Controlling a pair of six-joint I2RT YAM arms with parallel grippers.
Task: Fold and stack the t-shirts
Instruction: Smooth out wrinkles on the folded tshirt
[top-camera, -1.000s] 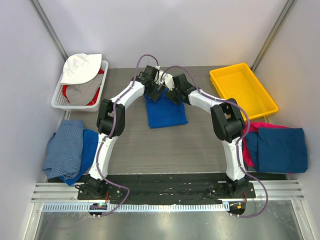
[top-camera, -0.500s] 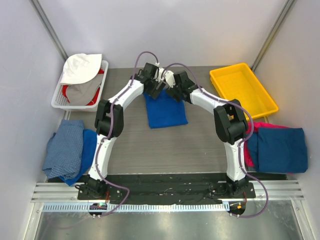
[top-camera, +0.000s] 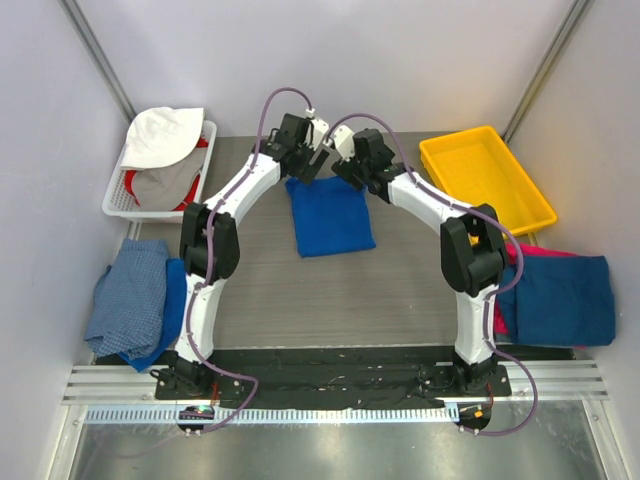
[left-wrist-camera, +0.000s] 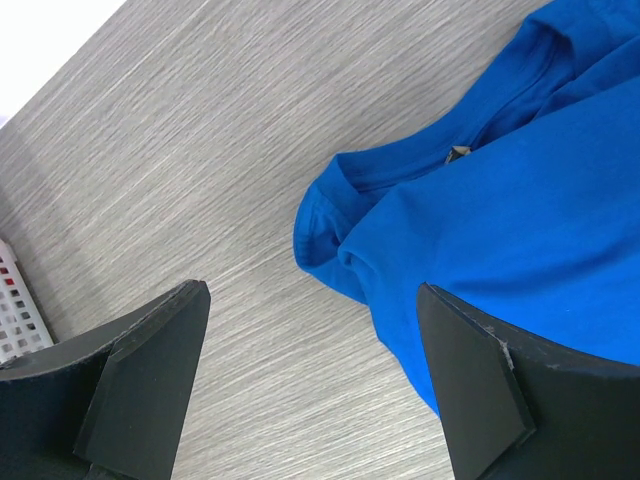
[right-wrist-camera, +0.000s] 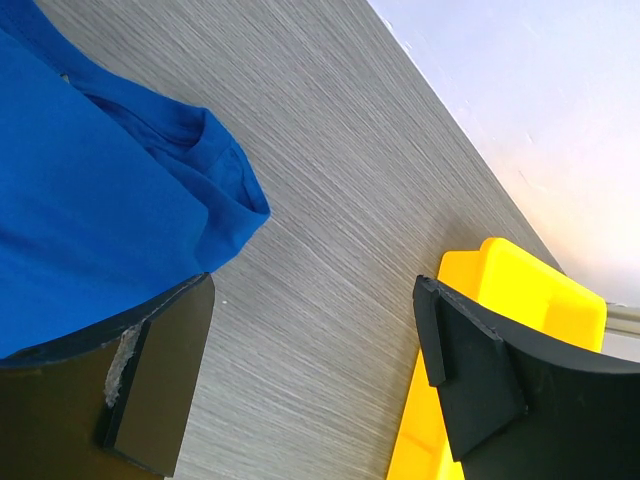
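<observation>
A royal blue t-shirt (top-camera: 330, 216) lies folded in a rectangle at the table's middle back, collar end toward the far edge; no chest print shows. My left gripper (top-camera: 303, 165) is open and empty above its far left corner, which shows in the left wrist view (left-wrist-camera: 500, 230). My right gripper (top-camera: 350, 165) is open and empty above its far right corner, which shows in the right wrist view (right-wrist-camera: 110, 200). More blue shirts (top-camera: 135, 295) lie at the left. A dark blue shirt (top-camera: 560, 298) on a magenta one (top-camera: 505, 265) lies at the right.
A white basket (top-camera: 118, 195) with white, grey and red cloth stands at the back left. A yellow tray (top-camera: 485, 180) stands at the back right, also in the right wrist view (right-wrist-camera: 530, 290). Grey walls close in the table on three sides.
Both grippers have lifted off the blue shirt's far edge and moved back toward the far wall. The shirt lies as it did.
</observation>
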